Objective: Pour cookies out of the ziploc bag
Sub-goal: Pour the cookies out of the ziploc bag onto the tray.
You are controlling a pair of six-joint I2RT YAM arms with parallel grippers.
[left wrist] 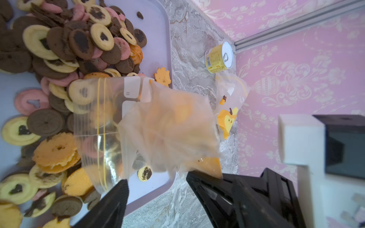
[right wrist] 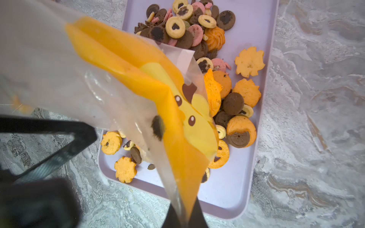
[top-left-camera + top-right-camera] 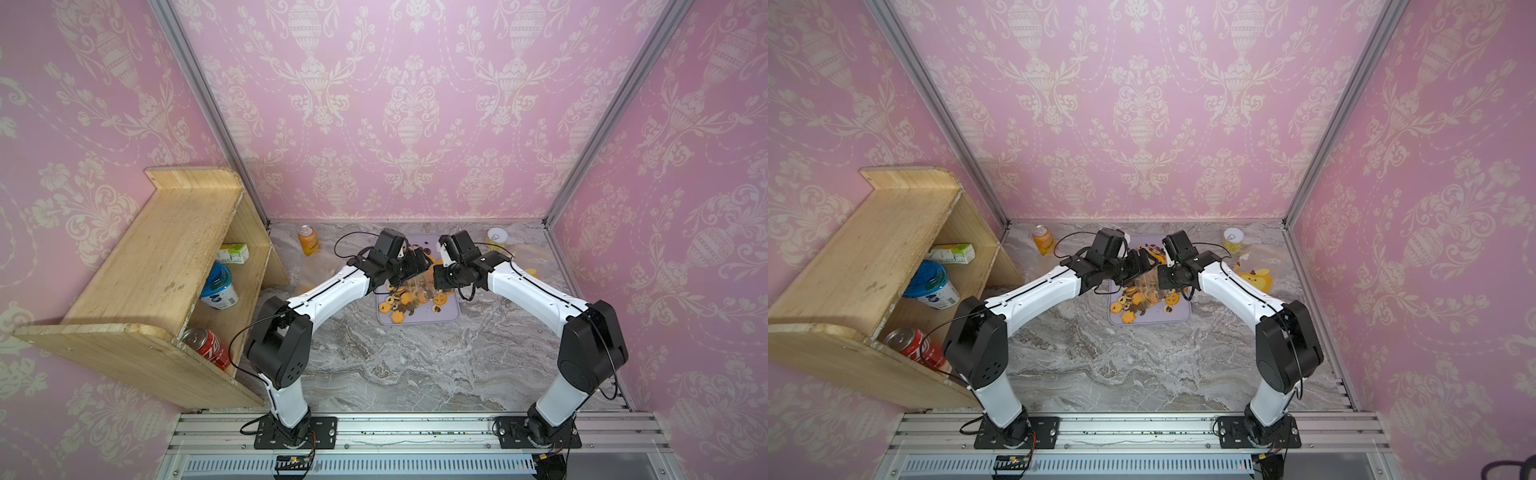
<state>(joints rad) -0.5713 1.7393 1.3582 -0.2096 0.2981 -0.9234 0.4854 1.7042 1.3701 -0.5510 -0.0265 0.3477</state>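
Nearest, right gripper [image 2: 183, 218]: jaws pressed together, pinching a corner of the ziploc bag [image 2: 122, 83]. By the zip end, left gripper [image 1: 177, 178]: jaws spread. Long axis near upright, mouth down over the lavender tray [image 2: 233, 199] at 12 o'clock. Film blurred, contents unclear. Heaped in the tray: cookies [image 2: 195, 32].

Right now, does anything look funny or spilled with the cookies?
Yes. One dark brown round cookie looks stuck inside the clear orange-printed ziploc bag, while the other cookies lie on the lilac plastic tray. I see no whole cookies on the grey marble table.
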